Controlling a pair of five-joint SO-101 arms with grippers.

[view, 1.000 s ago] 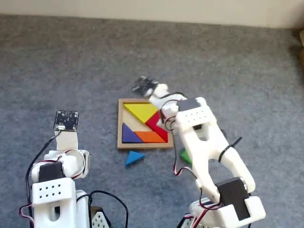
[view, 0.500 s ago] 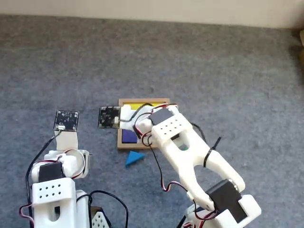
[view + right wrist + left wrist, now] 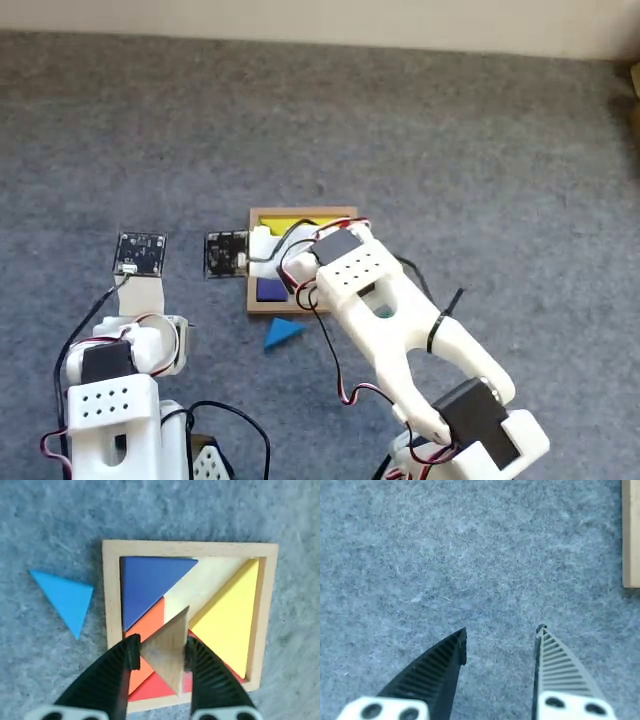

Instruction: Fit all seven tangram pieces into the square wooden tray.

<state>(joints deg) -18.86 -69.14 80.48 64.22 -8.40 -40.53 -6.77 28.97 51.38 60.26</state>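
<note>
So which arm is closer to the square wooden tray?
Right. The right end effector hangs over the tray, shut on a wood-coloured triangle. The left end effector is open above the carpet, off to the tray's side.

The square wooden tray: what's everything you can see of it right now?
The tray is a square of pale wood with a raised rim, lying flat on grey carpet. Inside sit a dark blue triangle, a yellow triangle, an orange piece and a red piece, with a bare wooden strip between blue and yellow. The right gripper is over it, shut on a wood-coloured triangle. A light blue triangle lies outside, apart from the rim.
</note>
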